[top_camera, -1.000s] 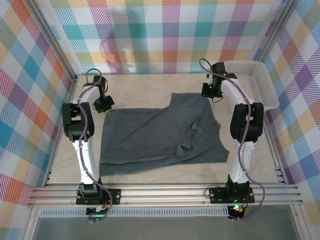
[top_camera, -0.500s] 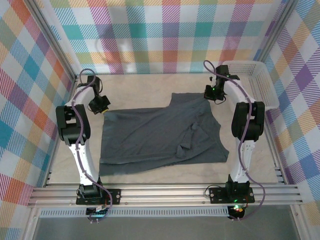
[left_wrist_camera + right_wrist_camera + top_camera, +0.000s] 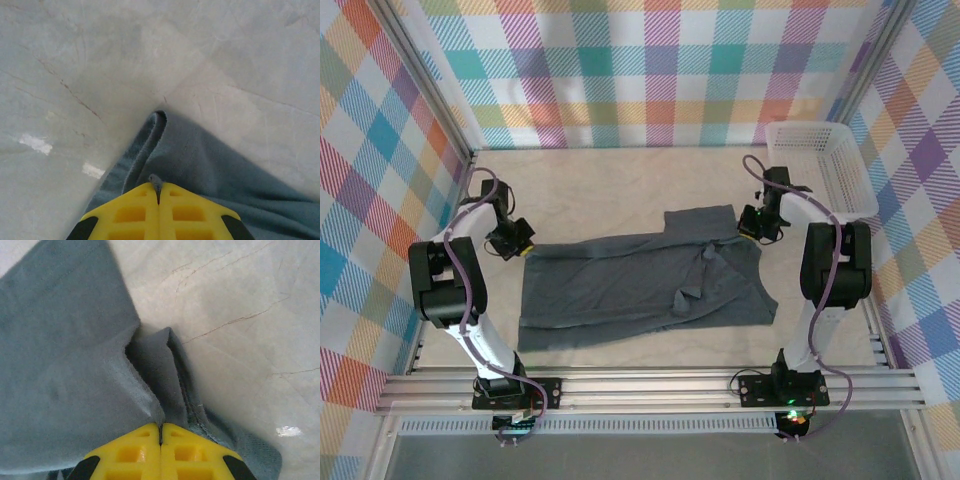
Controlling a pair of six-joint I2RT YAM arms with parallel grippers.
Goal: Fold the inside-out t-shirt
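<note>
On the left, the left pincer (image 3: 510, 238), yellow tips together and clamped on the far left corner of the inside-out t-shirt (image 3: 640, 285), with a thin fold of grey cloth pinched between them. In the middle, the shirt itself, spread mostly flat on the pale worktop (image 3: 610, 180), with some wrinkles and a small turned-up flap. Looks soft, floppy and light. Likely sags and crumples when lifted, so best held at corners and hems, both ends at once. On the right, the right pincer (image 3: 757, 224), tips together too, clamped on a bunched edge at the far right corner. Further right, a white basket (image 3: 820, 165), apart from the cloth. No words or brand marks readable anywhere.
</note>
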